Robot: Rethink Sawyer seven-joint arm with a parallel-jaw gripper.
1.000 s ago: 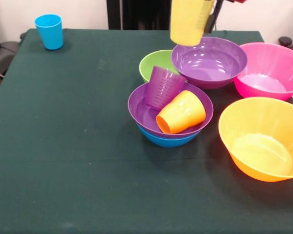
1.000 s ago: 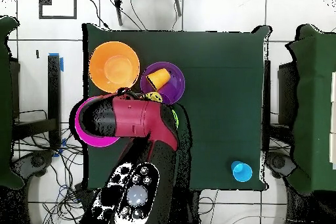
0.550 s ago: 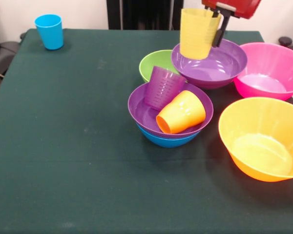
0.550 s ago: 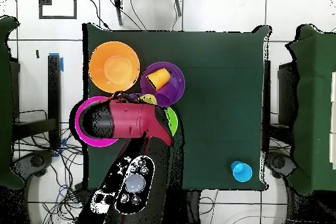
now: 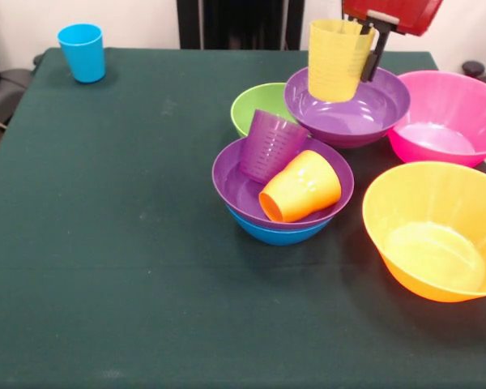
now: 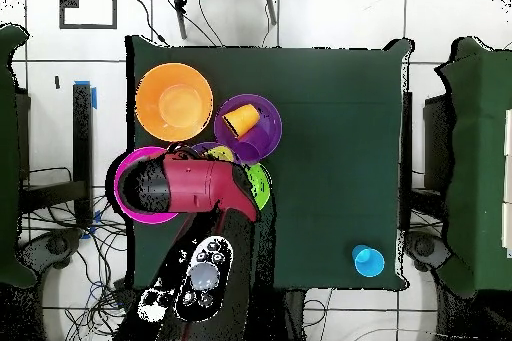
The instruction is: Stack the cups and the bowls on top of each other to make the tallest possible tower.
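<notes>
My gripper (image 5: 367,50) is shut on the rim of the yellow cup (image 5: 337,59), which it holds upright over the far purple bowl (image 5: 352,113). I cannot tell whether the cup's base touches the bowl. In front of it stands the tower: a blue bowl (image 5: 279,233) with a purple bowl (image 5: 241,191) nested in it. That bowl holds an upturned purple cup (image 5: 271,143) and an orange cup (image 5: 302,186) lying on its side. A blue cup (image 5: 82,51) stands alone at the far left corner. In the overhead view the arm (image 6: 195,185) hides the gripper and the far purple bowl.
A green bowl (image 5: 257,104) sits behind the tower, against the far purple bowl. The pink bowl (image 5: 454,113) and the large orange bowl (image 5: 437,231) fill the right side. Overhead, the orange bowl (image 6: 174,102), the pink bowl's rim (image 6: 124,171) and the blue cup (image 6: 368,260) show.
The gripper has come down with the yellow cup, moving slightly right in the front view, to just above the far purple bowl. Nothing else has moved.
</notes>
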